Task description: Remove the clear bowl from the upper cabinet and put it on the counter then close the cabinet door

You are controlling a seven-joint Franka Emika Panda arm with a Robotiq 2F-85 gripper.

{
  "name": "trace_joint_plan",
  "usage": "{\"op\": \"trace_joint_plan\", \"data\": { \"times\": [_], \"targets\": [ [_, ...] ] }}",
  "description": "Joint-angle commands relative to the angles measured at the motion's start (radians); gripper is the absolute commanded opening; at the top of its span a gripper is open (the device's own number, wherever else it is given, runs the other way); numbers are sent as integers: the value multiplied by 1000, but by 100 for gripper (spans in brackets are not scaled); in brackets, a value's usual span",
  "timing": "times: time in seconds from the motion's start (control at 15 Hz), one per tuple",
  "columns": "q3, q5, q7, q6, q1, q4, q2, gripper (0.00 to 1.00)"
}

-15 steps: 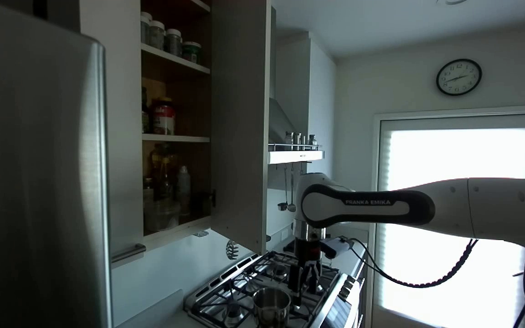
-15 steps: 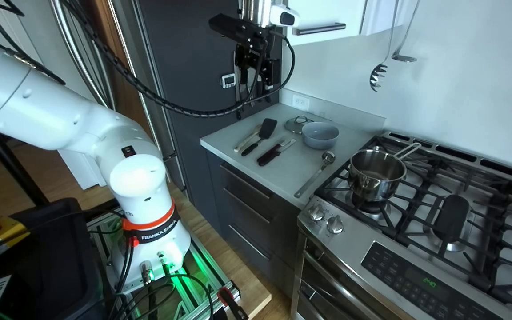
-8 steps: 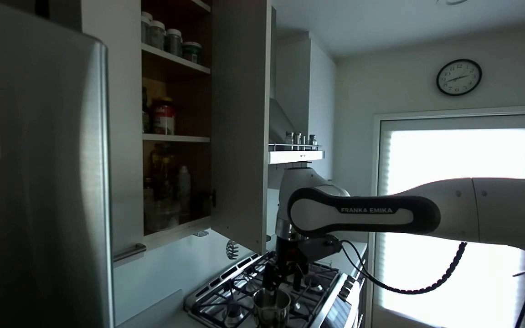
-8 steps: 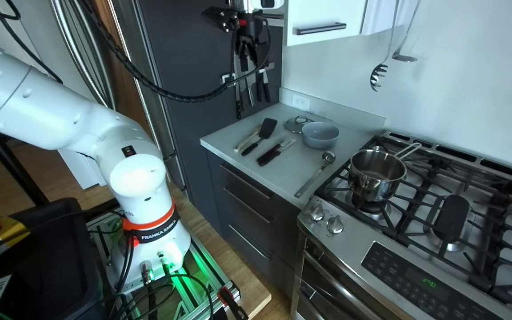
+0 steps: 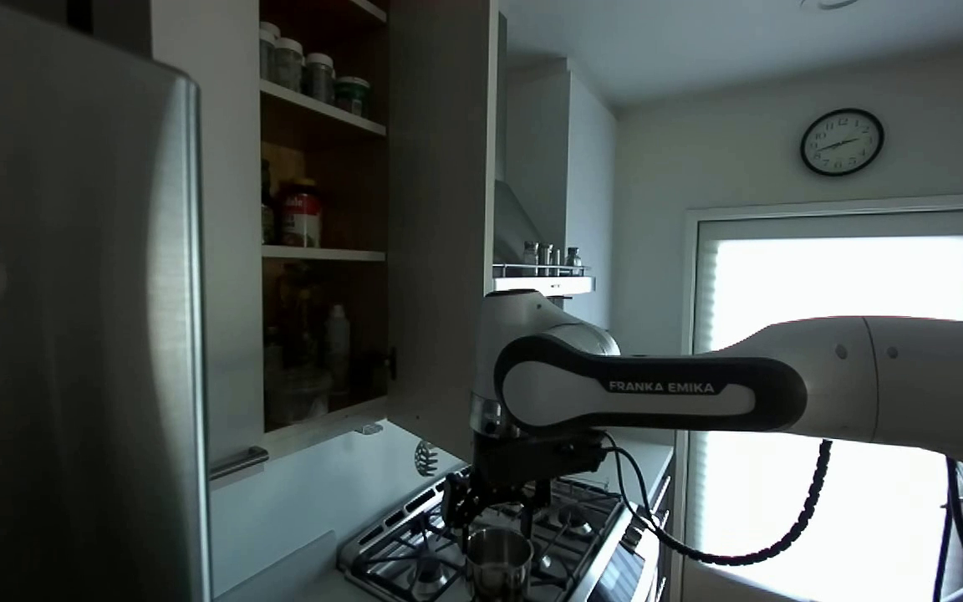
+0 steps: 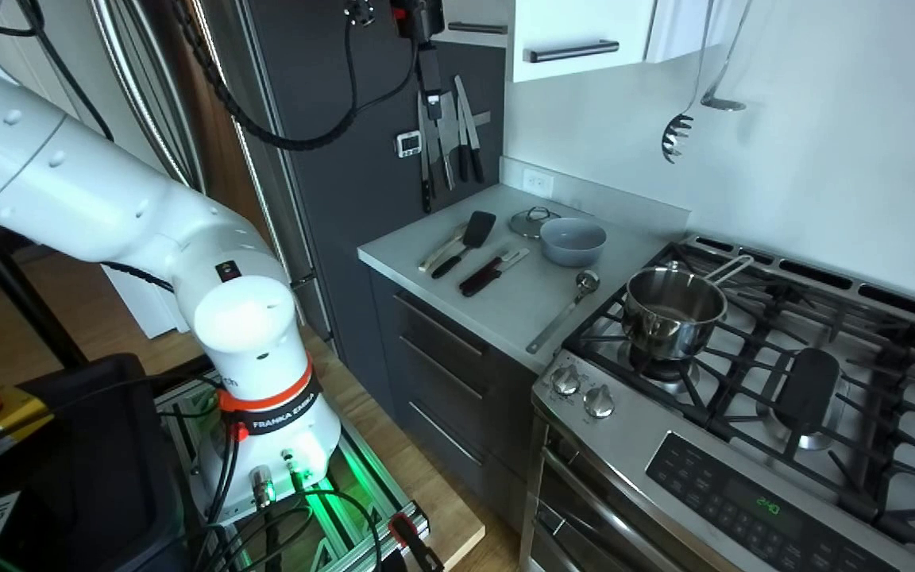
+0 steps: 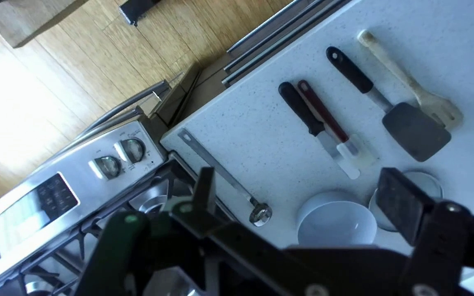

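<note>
Grey cabinet door (image 5: 440,217) outward, long axis vertical

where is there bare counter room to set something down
The counter is bare between the ladle and black-handled spreader, out to its front edge; a smaller gap lies between blue-grey bowl, backsplash and stove. Crowded: bowl beside lid, turner by wooden fork.

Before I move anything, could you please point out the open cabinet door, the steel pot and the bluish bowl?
Cabinet door (image 5: 440,226): in an exterior view, on its flat face.
Steel pot (image 6: 672,331): in an exterior view, on its outer wall.
Bluish bowl (image 7: 336,223): in the wrist view, on its inside.
</note>
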Motion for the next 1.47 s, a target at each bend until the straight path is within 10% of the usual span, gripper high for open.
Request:
{"op": "trace_joint_plan", "data": {
  "times": [0.0,0.47,1.4],
  "targets": [
    [-3,-20,42,-1,18,16,19,100],
    [-4,23,120,37,29,63,75,100],
    [45,-42,573,658,34,103,195,100]
  ]
}}
